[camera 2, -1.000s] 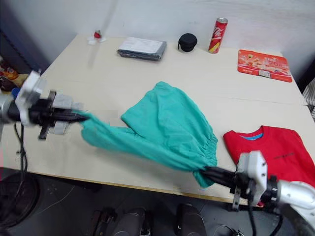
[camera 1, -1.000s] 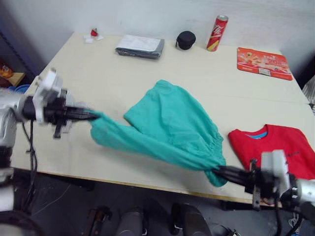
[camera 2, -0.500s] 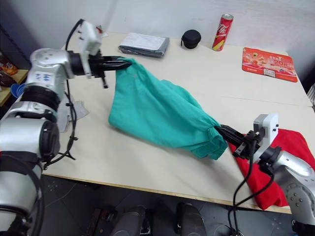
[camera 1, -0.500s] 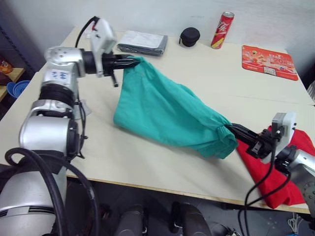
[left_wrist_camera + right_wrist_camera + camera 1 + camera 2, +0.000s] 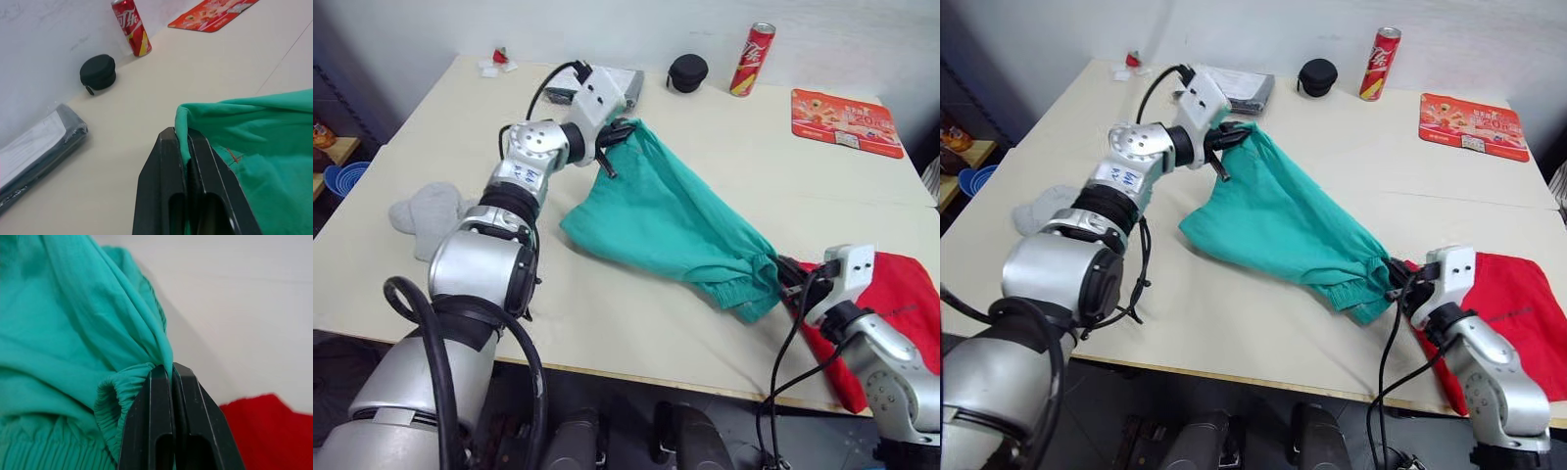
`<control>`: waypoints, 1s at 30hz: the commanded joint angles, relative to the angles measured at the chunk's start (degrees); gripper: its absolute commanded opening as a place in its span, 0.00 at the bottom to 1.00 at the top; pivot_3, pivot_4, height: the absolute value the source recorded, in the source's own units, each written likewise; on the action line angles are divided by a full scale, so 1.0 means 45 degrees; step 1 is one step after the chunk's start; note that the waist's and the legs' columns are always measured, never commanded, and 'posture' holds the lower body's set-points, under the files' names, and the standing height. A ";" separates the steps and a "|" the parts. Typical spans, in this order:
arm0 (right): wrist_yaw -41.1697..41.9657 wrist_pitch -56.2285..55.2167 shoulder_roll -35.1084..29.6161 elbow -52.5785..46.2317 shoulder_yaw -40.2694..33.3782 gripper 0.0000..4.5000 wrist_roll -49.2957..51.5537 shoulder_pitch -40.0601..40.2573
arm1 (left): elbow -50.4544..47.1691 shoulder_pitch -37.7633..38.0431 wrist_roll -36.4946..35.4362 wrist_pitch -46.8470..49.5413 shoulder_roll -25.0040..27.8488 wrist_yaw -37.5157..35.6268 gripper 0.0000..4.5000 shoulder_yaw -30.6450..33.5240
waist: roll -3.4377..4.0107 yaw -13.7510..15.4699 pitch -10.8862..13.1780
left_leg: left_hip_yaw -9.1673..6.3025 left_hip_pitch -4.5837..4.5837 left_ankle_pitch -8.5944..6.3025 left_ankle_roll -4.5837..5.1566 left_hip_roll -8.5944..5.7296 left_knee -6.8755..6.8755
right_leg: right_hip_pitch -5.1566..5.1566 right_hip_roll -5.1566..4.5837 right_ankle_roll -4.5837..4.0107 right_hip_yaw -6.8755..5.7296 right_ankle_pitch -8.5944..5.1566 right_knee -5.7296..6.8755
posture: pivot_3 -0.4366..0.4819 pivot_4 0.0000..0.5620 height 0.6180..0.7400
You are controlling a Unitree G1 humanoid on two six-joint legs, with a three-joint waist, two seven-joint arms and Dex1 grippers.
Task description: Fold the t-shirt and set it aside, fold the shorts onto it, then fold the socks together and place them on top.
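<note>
Pinching the shorts (image 5: 675, 225), both grippers (image 5: 625, 130) (image 5: 787, 274) stretch them over the beige table (image 5: 460, 108) by a white wall (image 5: 607, 24).

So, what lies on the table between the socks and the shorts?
In the left eye view, the left arm crosses between the socks and the shorts.

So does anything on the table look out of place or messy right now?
Yes: the red t-shirt lies folded flat by the table's front edge, but the grey socks sit in a loose heap near the left edge.
</note>
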 commanded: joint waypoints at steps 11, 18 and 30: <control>-0.0869 -0.2339 0.0288 -0.2612 -0.1835 0.61 -0.2031 0.0970 | -0.0430 0.0047 -0.0121 -0.1043 0.1125 -0.0225 0.78 0.1540 | 0.0000 -0.0047 0.0000 | 0.0024 -0.0002 0.0003 -0.0007 0.0002 -0.0003 | -0.0031 0.0011 0.0000 0.0020 0.0000 0.0015 | 0.48 0.27 1.00; 0.2293 -0.1141 -0.1567 -0.5433 -0.1621 0.99 0.0608 0.2556 | -0.1427 0.1600 -0.1439 -0.3561 0.2828 -0.8914 1.00 0.1898 | 0.0011 -0.0038 -0.0006 | 0.0094 0.0005 0.0008 -0.0017 0.0018 -0.0007 | -0.0071 0.0112 -0.0001 0.0003 0.0000 0.0031 | 0.48 0.27 1.00; 0.0539 -0.0436 -0.3128 -0.4977 0.4549 0.99 -0.6936 0.2298 | -0.3480 0.5598 -0.0692 -0.5629 0.2837 -0.9595 1.00 -0.0249 | 0.0002 -0.0058 -0.0025 | 0.0121 0.0029 0.0007 -0.0013 0.0012 0.0027 | -0.0082 -0.0005 -0.0005 0.0152 0.0003 0.0093 | 0.48 0.27 1.00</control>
